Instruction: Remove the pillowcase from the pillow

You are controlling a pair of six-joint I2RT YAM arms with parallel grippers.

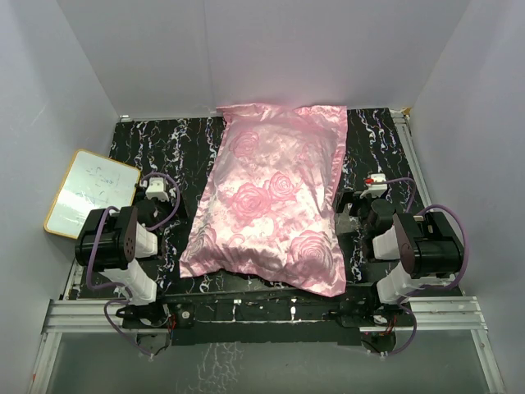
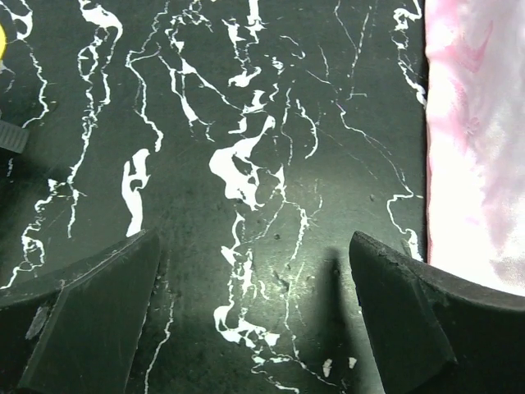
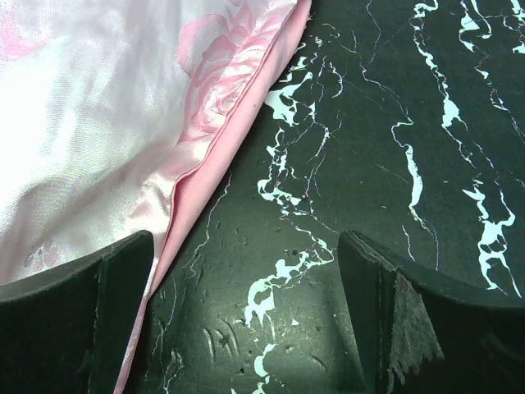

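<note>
Pillowcase [image 1: 271, 201] lay in the middle of the table [image 1: 148, 139], rose-print satin face up and stuffed full. The pillow was wholly hidden inside it. Its long axis ran from the near edge toward the back wall, leaning slightly to the right at the far end.

The case lay between my two claws: to the right of my left claw [image 2: 250, 271], to the left of my right claw [image 3: 246, 263]. Both claws were spread wide and held nothing, with only black marbled tabletop between the fingers.

Right claw was the nearer. In its wrist view the plain pink hem [image 3: 209, 176] ran right up to my left finger [image 3: 107, 304]; whether they touched, I could not tell. In the left wrist view a strip of bare table separated my right finger [image 2: 410, 312] from the fabric.

Judgement: the right arm is better placed for a first pinch on the long side. I could not tell which end was open.

A whiteboard [image 1: 90, 193] leaned at far left with faint marks on it, unreadable. No brands or labels seen.
</note>
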